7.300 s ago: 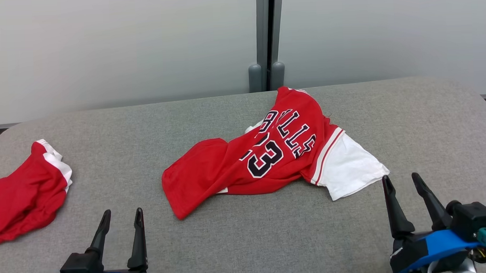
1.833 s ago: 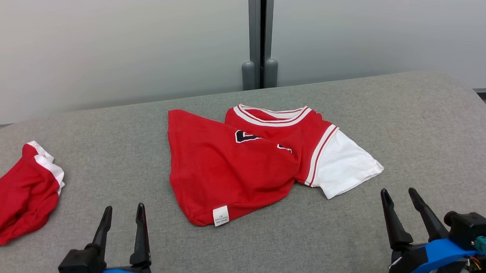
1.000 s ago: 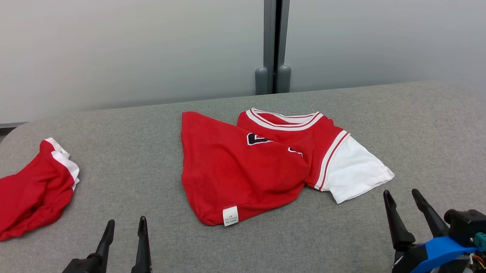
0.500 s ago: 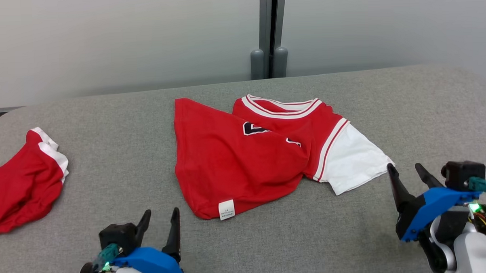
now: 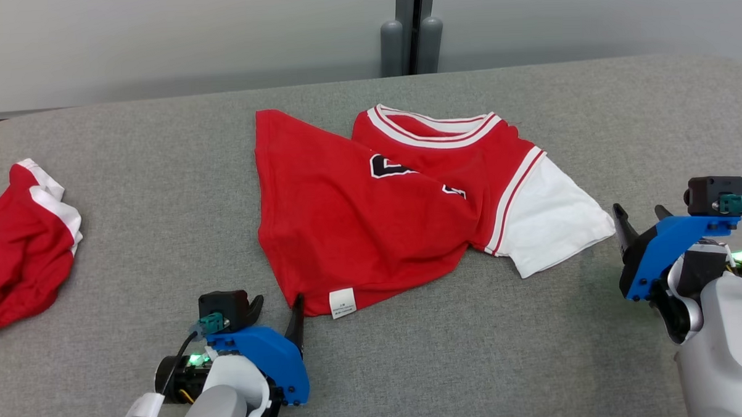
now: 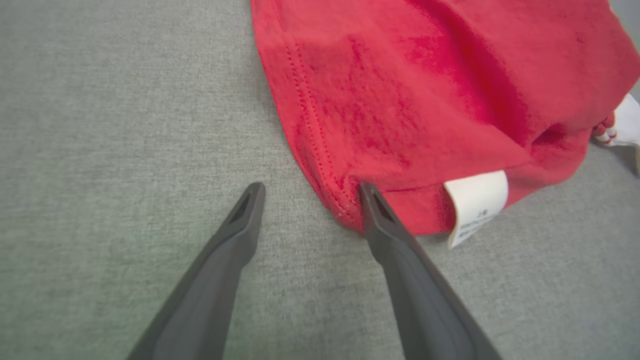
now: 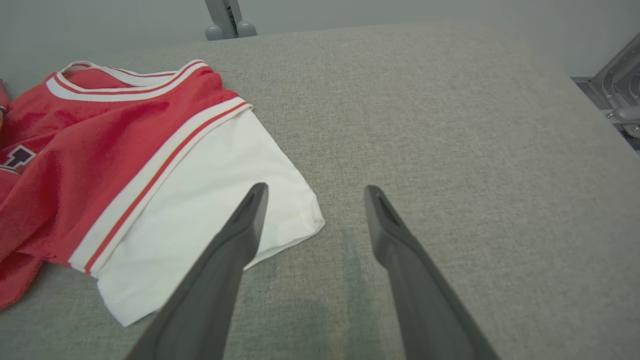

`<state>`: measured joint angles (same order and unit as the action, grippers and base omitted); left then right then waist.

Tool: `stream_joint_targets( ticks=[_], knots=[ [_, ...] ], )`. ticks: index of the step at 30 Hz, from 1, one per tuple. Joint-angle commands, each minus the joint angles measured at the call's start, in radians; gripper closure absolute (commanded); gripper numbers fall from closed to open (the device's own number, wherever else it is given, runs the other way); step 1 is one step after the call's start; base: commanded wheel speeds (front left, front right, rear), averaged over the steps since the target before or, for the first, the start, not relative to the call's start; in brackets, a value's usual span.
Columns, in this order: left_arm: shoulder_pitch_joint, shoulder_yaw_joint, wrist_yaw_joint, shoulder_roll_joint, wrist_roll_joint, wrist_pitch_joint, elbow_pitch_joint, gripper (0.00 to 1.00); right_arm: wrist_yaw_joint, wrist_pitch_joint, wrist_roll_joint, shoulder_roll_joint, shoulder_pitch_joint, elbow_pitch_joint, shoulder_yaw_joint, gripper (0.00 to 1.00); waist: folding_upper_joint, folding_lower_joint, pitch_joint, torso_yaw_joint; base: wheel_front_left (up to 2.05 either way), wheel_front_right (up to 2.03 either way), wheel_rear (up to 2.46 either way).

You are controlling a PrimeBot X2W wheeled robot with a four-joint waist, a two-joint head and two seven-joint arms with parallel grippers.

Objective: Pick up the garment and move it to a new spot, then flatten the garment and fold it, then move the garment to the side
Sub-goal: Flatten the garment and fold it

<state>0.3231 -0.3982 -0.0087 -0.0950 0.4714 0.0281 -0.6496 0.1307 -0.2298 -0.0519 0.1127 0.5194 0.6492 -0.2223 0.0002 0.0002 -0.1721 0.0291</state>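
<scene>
A grey fabric-covered surface (image 5: 130, 198) has rounded far corners. Near its left edge lies a crumpled red cloth with white trim (image 5: 14, 245), partly out of frame. Behind it stands a pale wall (image 5: 155, 37), split by a dark vertical post (image 5: 410, 3) with two rounded grey caps (image 5: 391, 38) at its base. In the right wrist view, a grey metal bracket (image 7: 620, 90) shows past the surface's edge.

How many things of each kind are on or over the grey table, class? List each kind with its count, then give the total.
Garments: 2, the jersey and the red garment at the left.
Grippers: 2, the left gripper and the right gripper.
Total: 4
</scene>
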Motion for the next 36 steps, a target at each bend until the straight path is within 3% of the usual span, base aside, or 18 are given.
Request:
stream_joint_targets(
  ticks=[1,11,12,13,14,15,18,21,24,25,26,27,36],
  knots=[
    [0.022,-0.001,0.002,0.002,-0.006,-0.004,-0.008,0.00,0.000,0.008,0.004,0.008,0.020,0.009,0.001,0.00,-0.0002,-0.0002,-0.009,-0.005,0.00,0.00,0.00],
    [0.092,-0.063,-0.053,0.027,-0.009,0.000,-0.143,0.00,0.000,0.052,0.018,0.018,0.119,0.183,0.003,0.00,-0.0002,-0.0002,-0.064,-0.006,0.00,0.00,0.00],
    [0.094,-0.069,-0.057,0.029,-0.009,0.003,-0.153,0.16,0.000,0.057,0.020,0.019,0.124,0.197,-0.001,0.00,-0.0002,-0.0002,-0.068,-0.008,0.00,0.00,0.00],
    [0.095,-0.075,-0.061,0.032,-0.005,0.004,-0.162,0.24,0.000,0.059,0.022,0.020,0.130,0.210,-0.007,0.00,-0.0002,-0.0002,-0.071,-0.009,0.00,0.00,0.00],
    [0.096,-0.080,-0.065,0.034,-0.004,0.003,-0.170,0.43,0.000,0.064,0.022,0.020,0.136,0.224,-0.010,0.00,-0.0002,-0.0002,-0.074,-0.010,0.00,0.00,0.00],
    [0.094,-0.088,-0.067,0.036,-0.003,0.008,-0.179,0.53,0.000,0.069,0.020,0.020,0.144,0.234,-0.012,0.00,-0.0002,-0.0002,-0.079,-0.012,0.00,0.00,0.00],
    [0.096,-0.102,-0.073,0.035,0.001,0.009,-0.204,0.67,0.000,0.074,0.012,0.024,0.164,0.275,-0.015,0.00,-0.0002,-0.0002,-0.090,-0.015,0.00,0.00,0.00],
    [0.096,-0.110,-0.079,0.035,0.003,0.009,-0.223,1.00,0.000,0.082,0.009,0.023,0.185,0.312,-0.007,0.00,-0.0002,-0.0002,-0.101,-0.019,0.00,0.00,0.00],
    [0.098,-0.122,-0.086,0.037,0.009,0.009,-0.238,1.00,0.000,0.069,0.004,0.023,0.193,0.362,-0.003,0.00,-0.0002,-0.0002,-0.109,-0.026,0.00,0.00,0.00],
    [0.098,-0.125,-0.087,0.037,0.012,0.008,-0.242,1.00,0.000,0.065,0.001,0.020,0.192,0.377,0.002,0.49,-0.0002,-0.0002,-0.110,-0.028,0.00,0.00,0.00],
    [0.098,-0.127,-0.089,0.037,0.013,0.004,-0.246,1.00,0.000,0.065,-0.006,0.017,0.192,0.392,0.005,0.91,-0.0002,-0.0002,-0.110,-0.030,0.00,0.00,0.00],
    [0.098,-0.128,-0.089,0.037,0.017,-0.001,-0.248,1.00,0.000,0.065,-0.013,0.014,0.191,0.406,0.005,1.00,-0.0002,-0.0002,-0.111,-0.032,0.00,0.00,0.00],
    [0.115,-0.101,-0.100,0.034,0.047,-0.117,-0.210,1.00,0.000,0.159,-0.103,0.019,0.202,0.389,0.060,1.00,-0.0002,-0.0002,-0.062,-0.033,0.00,0.00,0.00]
  ],
)
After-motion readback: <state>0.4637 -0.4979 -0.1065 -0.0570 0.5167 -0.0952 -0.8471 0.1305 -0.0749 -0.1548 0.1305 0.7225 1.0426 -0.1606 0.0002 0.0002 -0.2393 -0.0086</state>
